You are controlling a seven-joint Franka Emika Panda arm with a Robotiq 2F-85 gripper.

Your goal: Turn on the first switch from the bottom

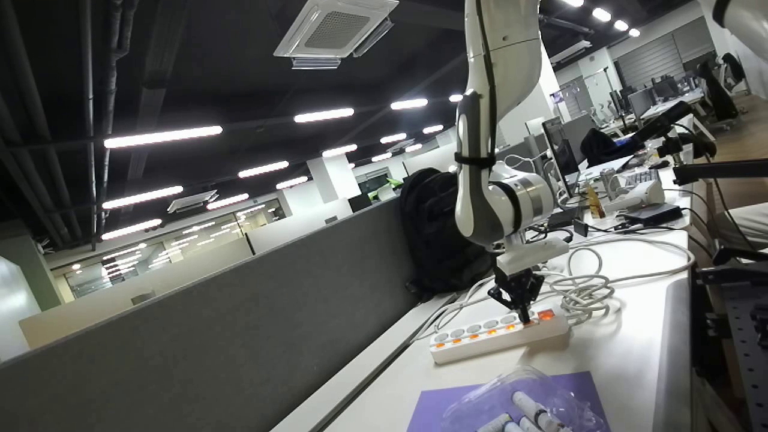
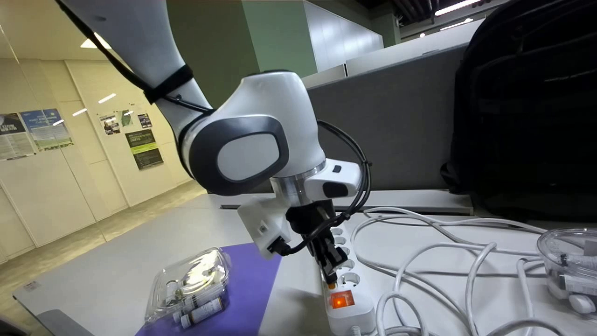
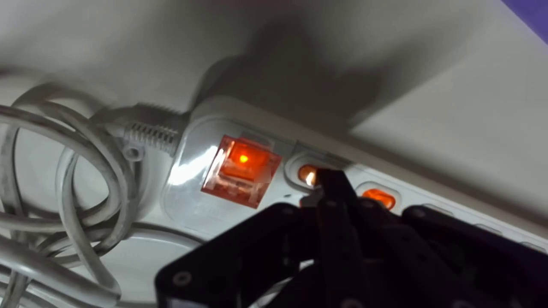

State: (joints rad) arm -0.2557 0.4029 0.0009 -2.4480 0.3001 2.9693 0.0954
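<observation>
A white power strip (image 1: 498, 346) lies on the table in both exterior views (image 2: 347, 322) and in the wrist view (image 3: 195, 209). At its cable end a large square orange switch (image 3: 244, 169) is lit; it also shows in an exterior view (image 2: 343, 299). Beside it is a small oval switch (image 3: 307, 174), orange with a bright spot. A further oval switch (image 3: 380, 198) is orange. My gripper (image 3: 332, 179) is shut and empty, pointing down. Its fingertips cover part of the small oval switch and appear to touch it, in both exterior views too (image 1: 525, 318) (image 2: 330, 277).
Grey cables (image 1: 591, 294) lie coiled by the strip's cable end. A purple sheet (image 2: 254, 275) bears a clear plastic box (image 2: 191, 284) with markers. A round clear container (image 2: 566, 270) stands near the cables. A black backpack (image 1: 438, 234) leans on the grey partition (image 1: 270, 318).
</observation>
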